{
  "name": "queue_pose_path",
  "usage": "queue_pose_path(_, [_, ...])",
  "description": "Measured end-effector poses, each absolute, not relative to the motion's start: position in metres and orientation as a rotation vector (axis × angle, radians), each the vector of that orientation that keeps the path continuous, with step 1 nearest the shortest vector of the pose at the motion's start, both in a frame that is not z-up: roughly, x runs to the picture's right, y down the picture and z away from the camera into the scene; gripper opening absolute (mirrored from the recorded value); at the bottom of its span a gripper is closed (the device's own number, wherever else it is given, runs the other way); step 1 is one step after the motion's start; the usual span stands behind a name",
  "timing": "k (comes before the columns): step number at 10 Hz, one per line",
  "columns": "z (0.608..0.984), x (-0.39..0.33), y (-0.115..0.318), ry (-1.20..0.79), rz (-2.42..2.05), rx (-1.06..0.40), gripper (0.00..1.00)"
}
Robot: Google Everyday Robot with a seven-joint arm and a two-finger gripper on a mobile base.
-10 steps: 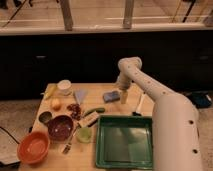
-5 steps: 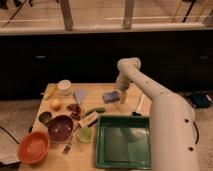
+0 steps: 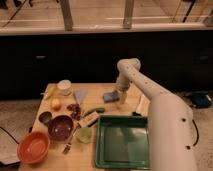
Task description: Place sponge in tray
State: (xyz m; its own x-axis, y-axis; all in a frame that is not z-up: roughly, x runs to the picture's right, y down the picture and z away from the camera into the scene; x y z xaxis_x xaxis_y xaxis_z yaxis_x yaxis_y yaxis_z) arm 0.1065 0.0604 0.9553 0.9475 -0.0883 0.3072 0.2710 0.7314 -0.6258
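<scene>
The sponge (image 3: 110, 96) is a small blue-grey pad lying on the wooden table (image 3: 97, 105) behind the tray. The tray (image 3: 123, 141) is a large dark green rectangle at the front right of the table, with nothing in it. My gripper (image 3: 120, 98) hangs from the white arm (image 3: 150, 95) and is down at the table, right beside the sponge's right edge. The arm reaches in from the right and covers the tray's right rim.
A pale blue triangular cloth (image 3: 80, 95), a white cup (image 3: 64, 86), a yellow fruit (image 3: 56, 104), a maroon bowl (image 3: 60, 127), an orange bowl (image 3: 33, 147), a green cup (image 3: 84, 134), a fork (image 3: 70, 142) and small items crowd the table's left half. A dark counter stands behind.
The gripper has dropped slightly toward the table beside the sponge. The sponge and tray have not moved.
</scene>
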Motion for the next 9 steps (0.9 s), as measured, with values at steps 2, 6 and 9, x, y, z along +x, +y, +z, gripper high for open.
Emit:
queue_pose_path(2, [0.9568, 0.1066, 0.0617, -0.266, -0.203, -0.729, 0.68])
queue_pose_path(6, [0.9617, 0.1069, 0.0647, -0.266, -0.205, -0.738, 0.60])
queue_pose_path(9, [0.9653, 0.1079, 0.0660, -0.266, -0.205, -0.745, 0.60])
